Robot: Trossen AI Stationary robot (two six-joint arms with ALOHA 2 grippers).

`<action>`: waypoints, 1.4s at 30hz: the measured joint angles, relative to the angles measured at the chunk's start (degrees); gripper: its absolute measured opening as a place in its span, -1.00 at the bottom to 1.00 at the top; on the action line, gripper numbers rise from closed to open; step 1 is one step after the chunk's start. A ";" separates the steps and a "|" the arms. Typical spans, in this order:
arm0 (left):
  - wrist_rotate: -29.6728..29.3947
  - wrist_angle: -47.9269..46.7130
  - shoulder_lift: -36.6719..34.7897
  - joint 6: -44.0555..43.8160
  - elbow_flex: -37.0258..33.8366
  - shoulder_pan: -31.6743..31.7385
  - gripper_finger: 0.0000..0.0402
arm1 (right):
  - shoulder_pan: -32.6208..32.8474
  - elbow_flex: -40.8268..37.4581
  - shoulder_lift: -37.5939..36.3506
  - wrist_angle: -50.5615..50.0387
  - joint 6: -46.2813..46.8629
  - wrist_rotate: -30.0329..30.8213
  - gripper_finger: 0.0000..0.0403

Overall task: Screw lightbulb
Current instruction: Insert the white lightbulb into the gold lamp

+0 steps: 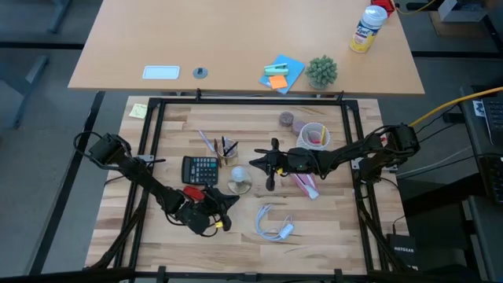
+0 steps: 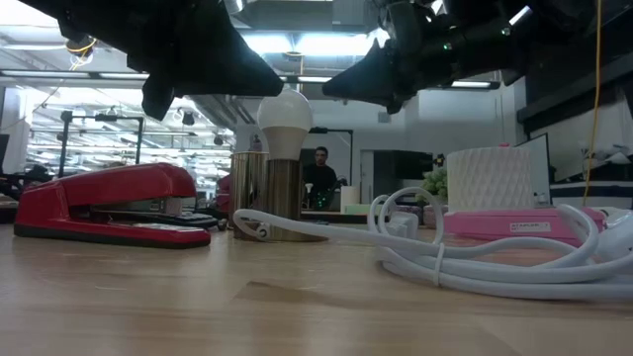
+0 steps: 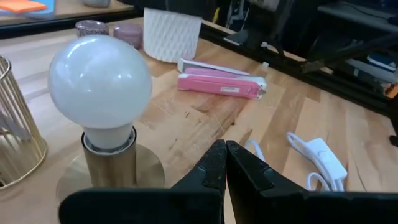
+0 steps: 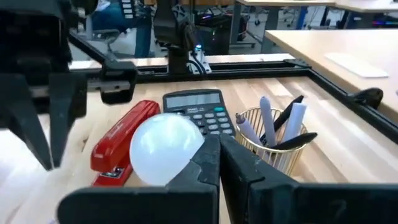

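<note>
The lightbulb (image 3: 99,84) is round and frosted white. It stands upright with its screw end in a brass socket (image 3: 109,165) on a round brass base near the table's middle, and it also shows in the high view (image 1: 240,182). My left gripper (image 3: 225,163) is shut and empty, a little to the near left of the bulb (image 1: 233,200). My right gripper (image 4: 219,152) is shut and empty, just to the far right of the bulb (image 1: 254,163), which shows past its fingers (image 4: 163,149). In the low view both grippers hang above the bulb (image 2: 285,117).
A red stapler (image 1: 198,193), a calculator (image 1: 200,168) and a gold wire pen holder (image 1: 226,149) stand left of the bulb. A white looped cable (image 1: 272,223) lies toward the near edge. A pink flat item (image 1: 306,184) and a white ribbed cup (image 1: 315,135) are to the right.
</note>
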 joint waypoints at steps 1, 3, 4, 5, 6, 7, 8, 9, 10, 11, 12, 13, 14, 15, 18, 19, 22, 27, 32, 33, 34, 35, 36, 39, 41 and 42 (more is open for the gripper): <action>0.01 0.59 0.00 1.05 0.00 0.17 -0.99 | 0.00 0.00 0.38 -0.06 -0.34 0.01 -0.96; 0.02 1.15 0.00 2.24 0.02 0.66 -0.99 | 0.00 -0.02 1.43 -0.06 -0.42 0.46 -0.96; 0.02 1.15 0.00 2.31 0.02 0.97 -0.99 | 0.00 -0.02 1.92 0.34 -0.38 0.57 -0.96; 0.02 1.13 0.00 2.33 0.00 1.32 -0.99 | 0.00 -0.02 2.33 0.94 -0.38 0.51 -0.96; 0.02 1.21 0.00 2.32 0.00 1.65 -0.99 | 0.00 -0.02 2.84 1.89 -0.38 0.35 -0.96; 0.00 1.30 0.00 2.26 0.00 1.95 -0.99 | 0.00 -0.02 3.29 3.03 -0.36 -0.06 -0.96; -0.02 1.32 0.00 2.27 0.00 2.14 -0.99 | 0.00 -0.02 3.73 3.80 -0.37 -0.45 -0.96; 0.00 1.26 0.00 2.48 0.00 2.33 -0.99 | 0.00 -0.02 4.06 4.55 -0.37 -0.84 -0.96; -0.02 1.23 0.00 2.75 0.00 2.43 -0.99 | 0.00 -0.02 4.37 5.16 -0.36 -0.92 -0.96; -0.01 1.25 0.00 3.17 0.00 2.61 -0.99 | 0.00 -0.02 4.49 5.57 -0.36 -0.92 -0.96; -0.02 1.29 0.00 3.73 0.00 2.70 -0.99 | 0.00 -0.02 4.50 5.64 -0.36 -0.92 -0.96; -0.01 1.22 0.00 4.10 0.00 2.86 -0.99 | 0.00 -0.02 4.50 5.72 -0.36 -0.94 -0.96; 0.00 0.96 0.00 4.27 0.00 2.98 -0.99 | 0.00 -0.02 4.50 5.75 -0.36 -0.92 -0.96; -0.08 0.52 0.00 4.31 0.00 3.18 -0.99 | 0.00 -0.02 4.50 5.71 -0.36 -0.94 -0.96; -1.39 0.23 0.00 4.38 0.00 3.53 -0.99 | 0.00 -0.02 4.50 5.76 -0.48 -0.93 -0.96; -1.67 0.27 0.00 4.42 0.00 3.70 -0.99 | 0.00 -0.02 4.50 5.76 -0.59 -0.93 -0.96; -1.73 0.26 0.00 4.43 0.00 3.82 -0.99 | 0.00 -0.02 4.79 5.66 -1.97 -0.60 -0.96; -1.64 0.31 0.00 4.26 0.00 3.73 -0.99 | 0.00 -0.02 4.81 5.96 -2.45 -0.42 -0.96; -1.22 0.29 0.00 4.19 0.00 3.71 -0.99 | 0.00 -0.02 4.81 5.33 -2.46 -0.42 -0.96; -1.22 0.35 0.00 4.03 0.00 3.71 -0.99 | 0.00 -0.02 4.81 5.02 -2.44 -0.42 -0.96; -1.22 0.40 0.00 3.96 0.00 3.71 -0.99 | 0.00 -0.02 4.81 4.70 -2.07 -0.42 -0.96; -1.20 0.38 0.00 3.94 0.00 3.71 -0.99 | 0.00 -0.02 4.81 4.32 -1.76 -0.44 -0.96; -1.20 0.39 0.00 3.94 0.00 3.71 -0.99 | 0.00 -0.02 4.81 3.89 -1.59 -0.69 -0.96; -1.09 0.38 -0.02 3.89 0.00 3.71 -0.99 | 0.00 -0.02 4.81 2.84 -1.54 -0.99 -0.96; -1.07 0.40 -0.02 3.80 0.00 3.71 -0.98 | 0.00 -0.02 4.81 2.17 -1.54 -1.02 -0.96; -1.07 0.40 -0.02 3.79 0.00 3.63 -0.98 | 0.00 -0.02 4.81 2.01 -1.54 -0.93 -0.96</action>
